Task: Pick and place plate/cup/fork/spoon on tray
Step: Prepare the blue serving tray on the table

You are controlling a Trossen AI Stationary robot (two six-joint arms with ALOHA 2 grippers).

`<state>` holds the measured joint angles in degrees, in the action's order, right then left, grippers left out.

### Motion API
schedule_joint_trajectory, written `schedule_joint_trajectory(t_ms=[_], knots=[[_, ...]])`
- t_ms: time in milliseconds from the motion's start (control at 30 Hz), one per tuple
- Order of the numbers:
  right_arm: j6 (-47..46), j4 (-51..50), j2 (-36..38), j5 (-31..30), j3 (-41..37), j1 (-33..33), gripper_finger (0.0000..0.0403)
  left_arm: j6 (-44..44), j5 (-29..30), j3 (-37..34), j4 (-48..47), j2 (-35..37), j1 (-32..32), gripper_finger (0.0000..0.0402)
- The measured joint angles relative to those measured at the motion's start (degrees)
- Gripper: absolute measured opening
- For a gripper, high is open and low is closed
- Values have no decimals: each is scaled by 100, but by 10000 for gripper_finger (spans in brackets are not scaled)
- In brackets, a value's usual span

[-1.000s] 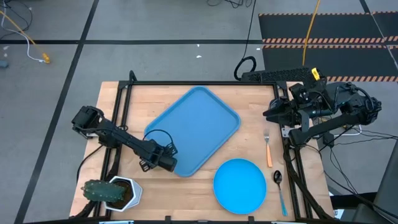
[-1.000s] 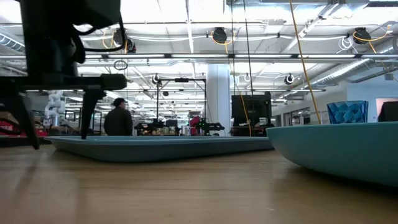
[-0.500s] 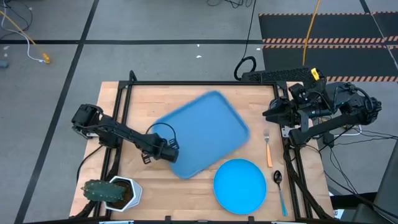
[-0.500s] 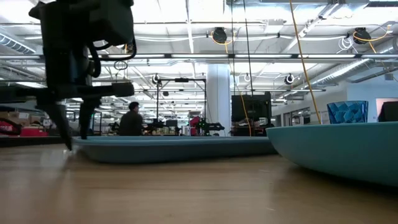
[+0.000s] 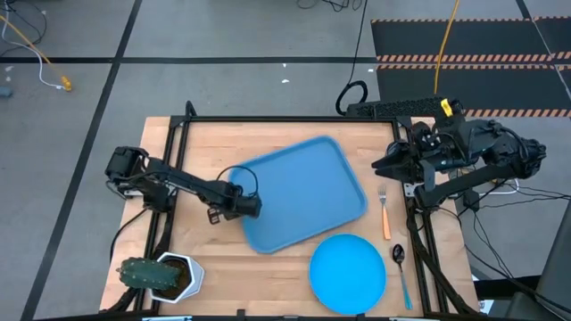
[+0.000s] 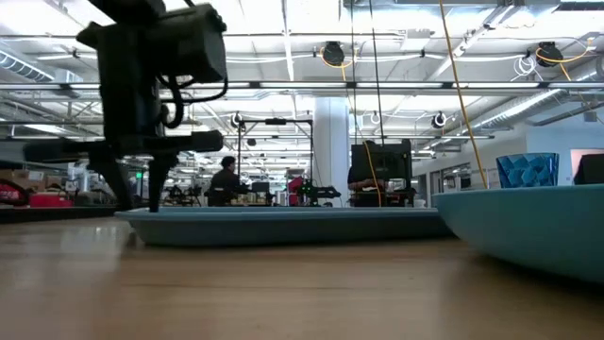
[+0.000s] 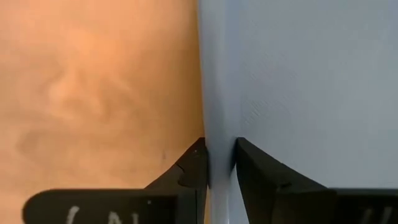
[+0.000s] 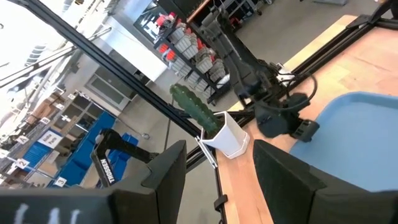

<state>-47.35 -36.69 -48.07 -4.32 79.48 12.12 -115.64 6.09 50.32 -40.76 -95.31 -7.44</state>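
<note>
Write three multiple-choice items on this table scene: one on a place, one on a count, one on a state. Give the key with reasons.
1. Where does the orange-handled metal fork lie?
A. On the tray
B. On the bare table, right of the tray
C. On the plate

2. How many utensils lie on the wooden table?
A. Two
B. Three
C. Four

3. What is the left gripper doing?
A. Hanging open
B. Gripping the plate
C. Clamped on the rim of the large rectangular blue plastic tray

Key: B, the fork lies beside the tray; A, only the fork and the blue-handled spoon; C, its fingers pinch the tray's edge.
</note>
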Motion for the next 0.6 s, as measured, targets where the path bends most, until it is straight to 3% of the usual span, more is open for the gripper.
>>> schedule_joint_trajectory(t_ms=[433, 600], knots=[[-120, 7, -346, -119, 0, 0, 180, 3864, -394, -24, -595, 325, 1739, 74], [-105, 116, -525, -380, 0, 0, 180, 4824, -520, -19, -949, 381, 2149, 74]])
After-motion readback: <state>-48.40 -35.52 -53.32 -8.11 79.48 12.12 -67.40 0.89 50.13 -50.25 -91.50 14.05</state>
